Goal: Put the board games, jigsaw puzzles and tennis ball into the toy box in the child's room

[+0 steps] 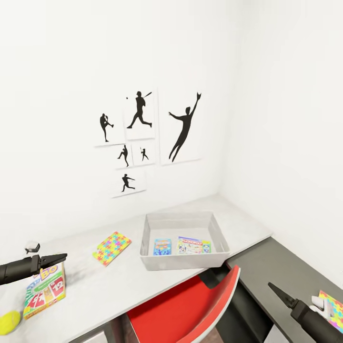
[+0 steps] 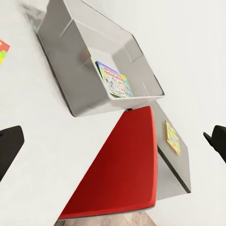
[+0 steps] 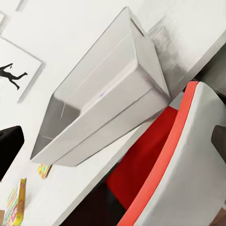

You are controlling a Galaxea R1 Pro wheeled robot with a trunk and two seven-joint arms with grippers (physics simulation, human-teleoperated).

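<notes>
White walls meet in a corner behind a pale desk [image 1: 119, 281], with baseball silhouette prints [image 1: 143, 138] hung above it. On the desk the grey toy box [image 1: 183, 259] sits near the front edge with two flat game boxes [image 1: 183, 246] already lying in its bottom. A jigsaw puzzle [image 1: 112, 247] lies flat just to its left, a board game [image 1: 44, 290] stands further left, and the tennis ball [image 1: 9, 322] rests at the desk's near left corner. Another colourful puzzle [image 1: 333, 310] lies on a darker surface [image 1: 286, 271] to the right, beside the right gripper [image 1: 281, 293]. The left gripper [image 1: 55, 259] hangs just above the board game; the left wrist view shows its jaws wide apart with nothing between them. The right jaws look closed to a point in the head view, yet their wrist view suggests a gap, so I cannot tell. The game and puzzles are probably light, stiff cardboard, best pinched across a thin edge; the ball is likely springy and apt to roll, so grip it across the middle. A red chair [image 1: 186, 305] tucked under the desk crowds the space below the toy box, while the room above the desk is open.
</notes>
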